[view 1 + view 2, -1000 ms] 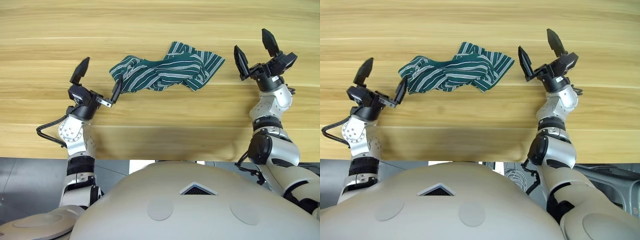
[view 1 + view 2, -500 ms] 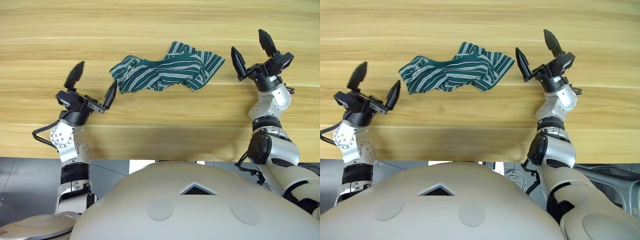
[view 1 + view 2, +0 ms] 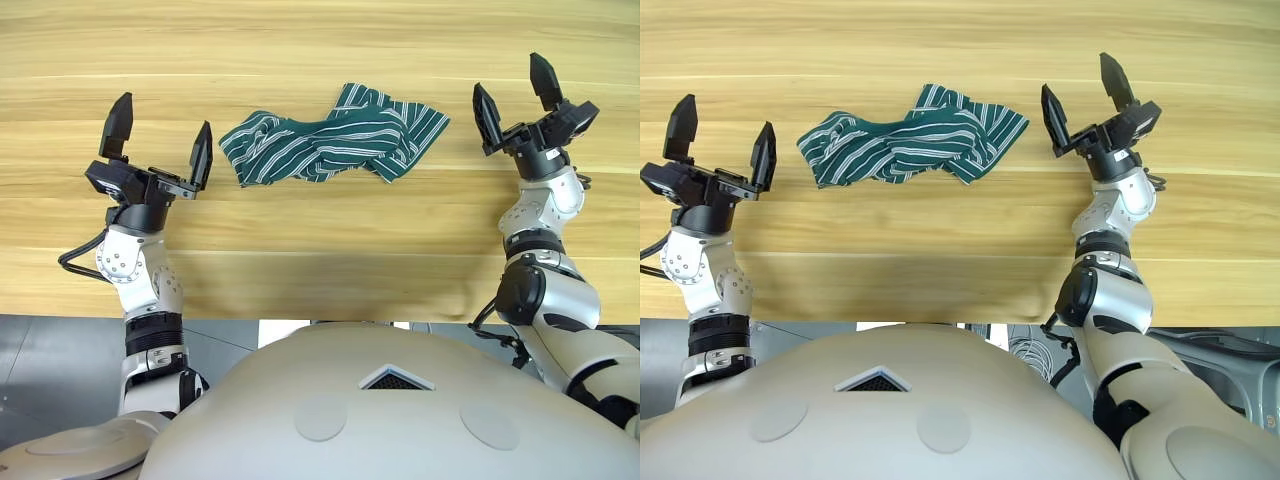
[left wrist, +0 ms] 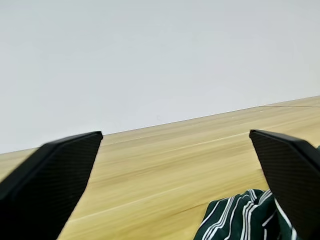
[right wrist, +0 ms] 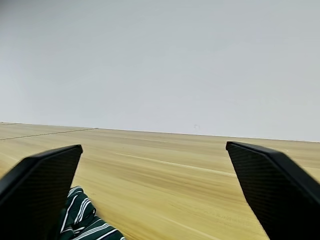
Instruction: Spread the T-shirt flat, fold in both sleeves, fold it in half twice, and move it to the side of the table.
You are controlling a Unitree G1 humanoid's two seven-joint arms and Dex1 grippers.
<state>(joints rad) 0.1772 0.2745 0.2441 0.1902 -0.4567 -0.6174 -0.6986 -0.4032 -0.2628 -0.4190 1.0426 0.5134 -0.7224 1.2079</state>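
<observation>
A dark green T-shirt (image 3: 330, 145) with white stripes lies crumpled in a long bunch on the wooden table (image 3: 320, 230). My left gripper (image 3: 158, 135) stands open just left of the shirt's left end, apart from it, with nothing between its fingers. My right gripper (image 3: 515, 93) is open too, raised a short way right of the shirt's right end. A corner of the shirt (image 4: 245, 220) sits near one finger in the left wrist view, and a bit of striped cloth (image 5: 82, 220) lies by a finger in the right wrist view.
The table's front edge (image 3: 320, 318) runs just above the robot's body, with grey floor (image 3: 50, 380) below it. Bare wood stretches behind the shirt and to both sides. A pale wall (image 4: 150, 60) rises past the table's far edge.
My left gripper drew back from the shirt's left end, swung left and turned upright, still open. The right gripper shifted only slightly. The shirt lies as before.
</observation>
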